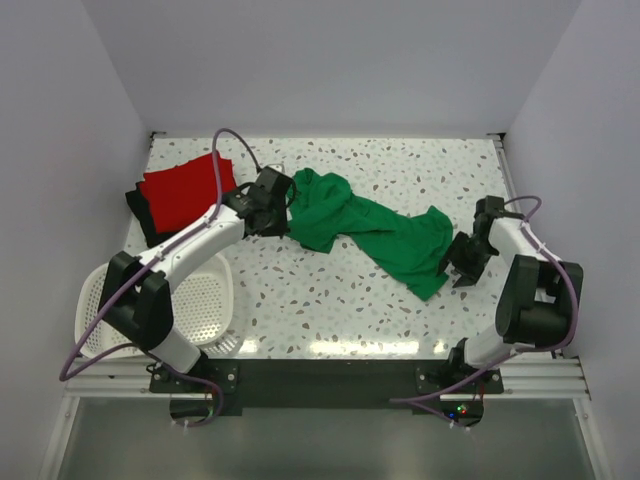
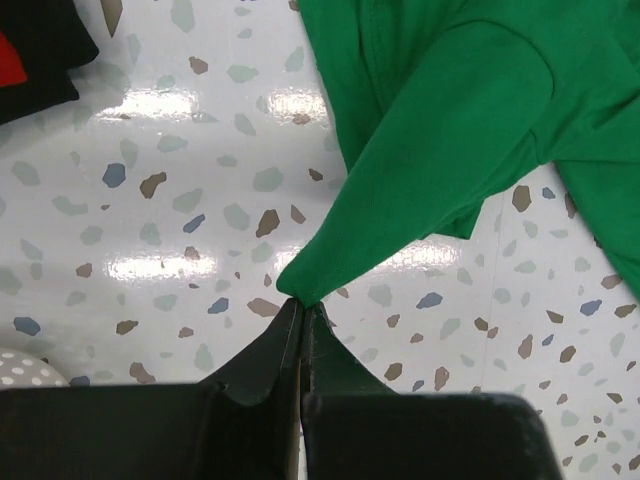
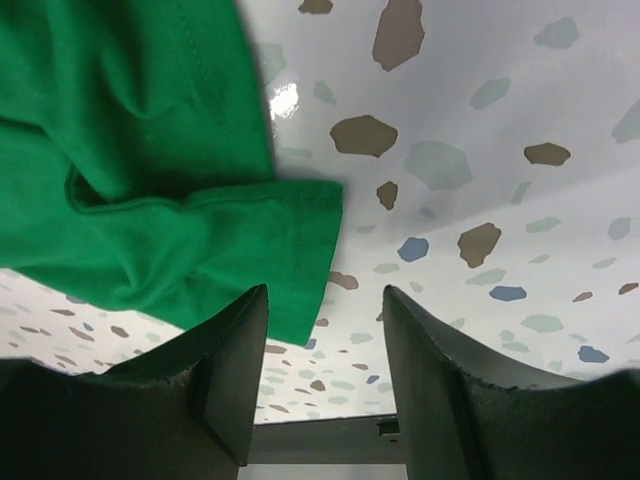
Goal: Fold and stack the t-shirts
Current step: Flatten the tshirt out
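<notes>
The bright green t-shirt (image 1: 375, 232) lies crumpled across the middle of the table. My left gripper (image 1: 283, 208) is shut on a pinch of its left edge, which shows as a taut green point in the left wrist view (image 2: 400, 190). My right gripper (image 1: 458, 262) is open and empty just right of the shirt's right end; the hem corner (image 3: 300, 260) sits between its fingers. The red t-shirt (image 1: 185, 190) lies folded on the black t-shirt (image 1: 140, 215) at the back left; the black one also shows in the left wrist view (image 2: 40, 50).
A white slotted plastic basket (image 1: 205, 300) stands at the front left beside the left arm's base. The terrazzo table (image 1: 330, 300) ends in a dark front edge. White walls close in on both sides and the back.
</notes>
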